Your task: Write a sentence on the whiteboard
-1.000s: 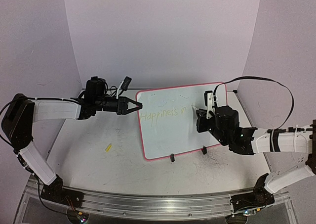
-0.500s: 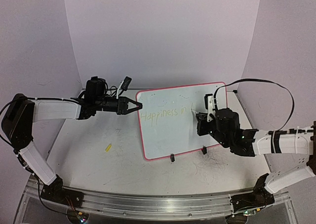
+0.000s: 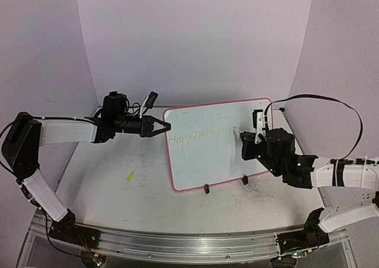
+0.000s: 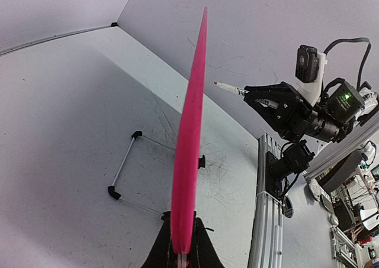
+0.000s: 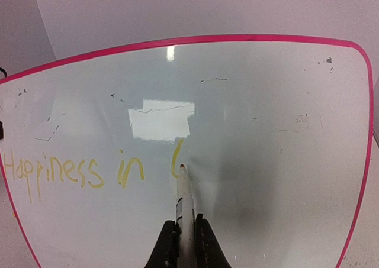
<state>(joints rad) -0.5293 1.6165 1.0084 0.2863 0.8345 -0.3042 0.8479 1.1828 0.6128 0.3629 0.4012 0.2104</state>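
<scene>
Whiteboard, rectangular and white with rounded corners and a thin red-pink rim point(image 3: 201, 161): standing propped and tilted at the centre of the overhead frame, resting on two small black clip feet point(image 3: 206, 189) at its lower edge, on the scuffed white tabletop point(image 3: 118, 191). Filling nearly the whole right wrist frame point(image 5: 266, 132); showing edge-on up the middle of the left wrist frame point(image 4: 189, 132).

Faint yellow-green handwritten line point(image 3: 198, 136): running across the board's upper half in the overhead frame; reading "Happiness in" plus one single upstroke, from left to centre of the right wrist frame point(image 5: 77, 170).

Left black two-finger gripper point(image 3: 166, 126): clamping tight on the board's left rim, centre-left of the overhead frame; pinching the pink edge at bottom centre of its own view point(image 4: 182, 253).

Right black two-finger gripper point(image 3: 246, 139): squeezing closed around a white-barrelled marker point(image 3: 238, 132), centre-right of the overhead frame; showing at bottom centre of its own view point(image 5: 185, 223), marker point(image 5: 185, 197) pointing up, tip sitting beside the foot of the last stroke. Touching the surface or not: hard to tell.

Small yellow scrap point(image 3: 129, 176): lying on the tabletop, lower left of the overhead frame, well apart from the board.
</scene>
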